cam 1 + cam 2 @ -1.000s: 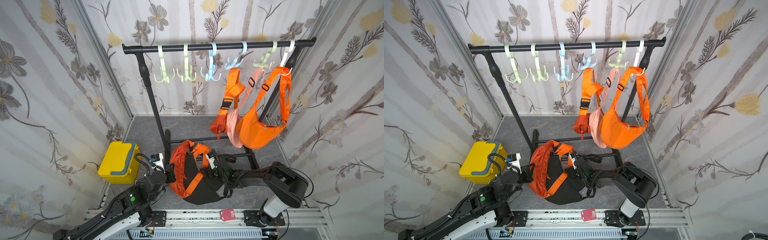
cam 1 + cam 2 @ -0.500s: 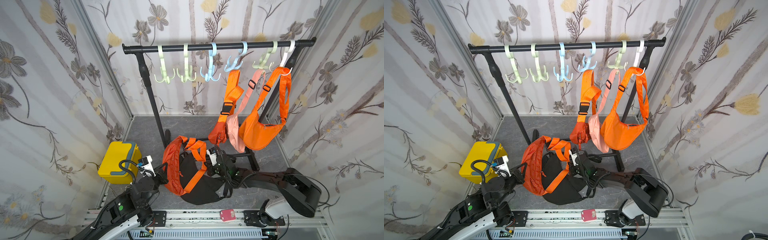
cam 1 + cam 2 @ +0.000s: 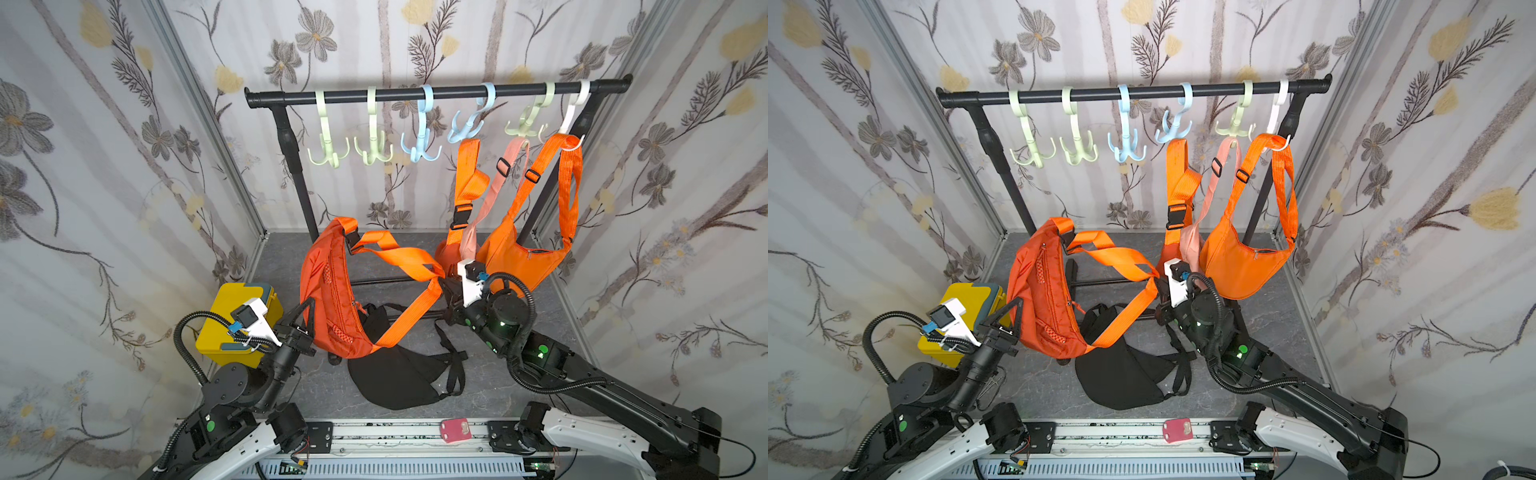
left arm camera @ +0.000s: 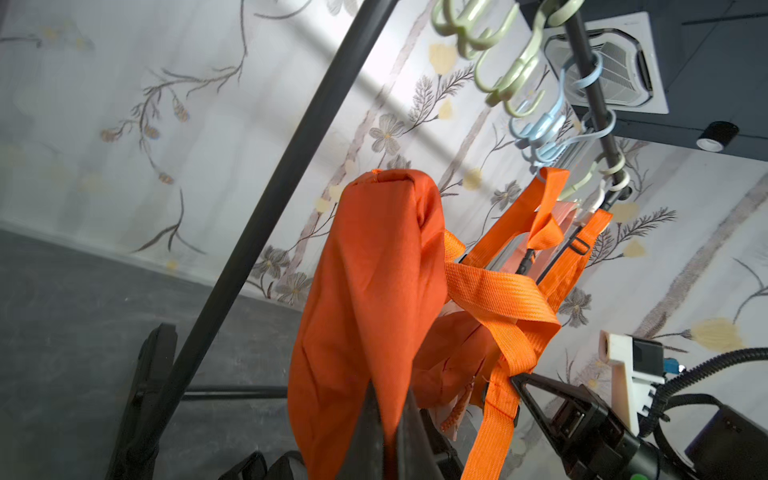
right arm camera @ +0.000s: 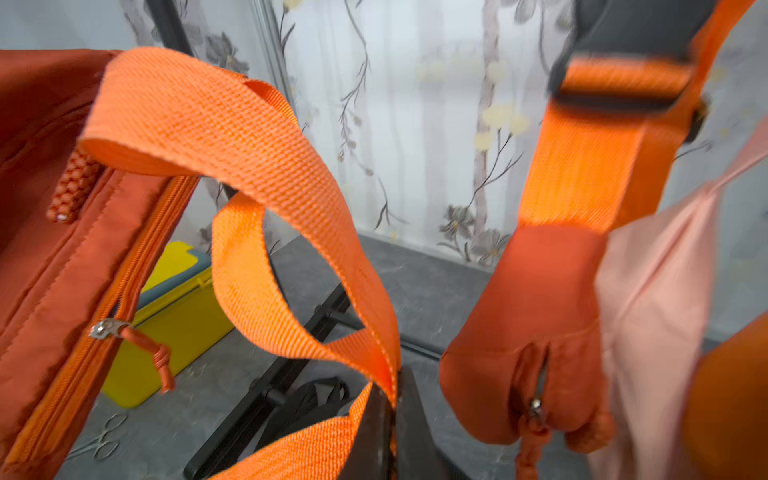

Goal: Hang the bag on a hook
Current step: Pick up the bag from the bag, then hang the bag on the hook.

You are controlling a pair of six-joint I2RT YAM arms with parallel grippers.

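**Status.** The orange bag (image 3: 332,291) is off the floor (image 3: 284,259). It is held up in front of the rack, below the rail (image 3: 436,93), and is on no hook yet. The left hand (image 4: 388,415) is clamped on the bag's body fabric. The right hand (image 5: 392,395) is pinched tight on the strap (image 3: 399,257), where the webbing bends.

**Risks (our judgement):**
- The strap is twisted and crosses itself between the two hands. A loop that does not open could ride over a prong instead of seating.
- The right hand sits just beside the hung bags (image 3: 511,257). A lift from here could snag their straps or knock one off.
- The webbing is gripped only by a narrow pinch, so it could slide out under the bag's weight.
- The free green hooks (image 3: 328,153) and blue hook (image 3: 422,149) hang loose on the rail and could swing away on contact.
- The black bag (image 3: 395,374) lies directly below, and its straps could catch.

**Writing.** We read no brand or label anywhere. The red tag (image 3: 456,430) on the front frame shows no legible text.
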